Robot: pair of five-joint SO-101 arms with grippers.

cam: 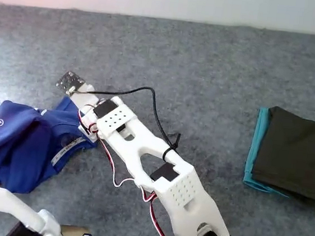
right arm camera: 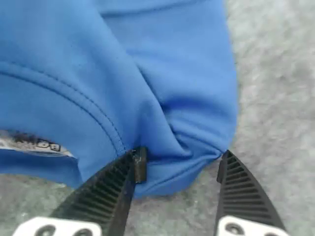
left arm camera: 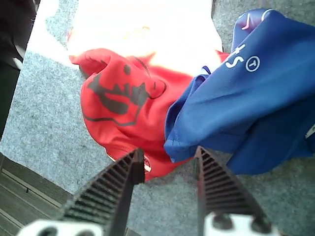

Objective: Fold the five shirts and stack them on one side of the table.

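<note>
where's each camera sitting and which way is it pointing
High view: fixed above the table, looking down; the right arm is stretched to the blue shirt, with the left arm and the folded stack also in frame.
Left wrist view: on the left arm, looking past the open left gripper at the red shirt and the white shirt.
Right wrist view: on the right arm, close to the cloth; the open right gripper straddles a fold.
Shared: all three views show the blue shirt.

Jaws apart: left hand (left arm camera: 169,158), right hand (right arm camera: 182,160)

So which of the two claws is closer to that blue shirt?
The right. The right gripper has its open fingers either side of a fold in the blue shirt. The left gripper hangs open higher up, over where it meets a red shirt.
</note>
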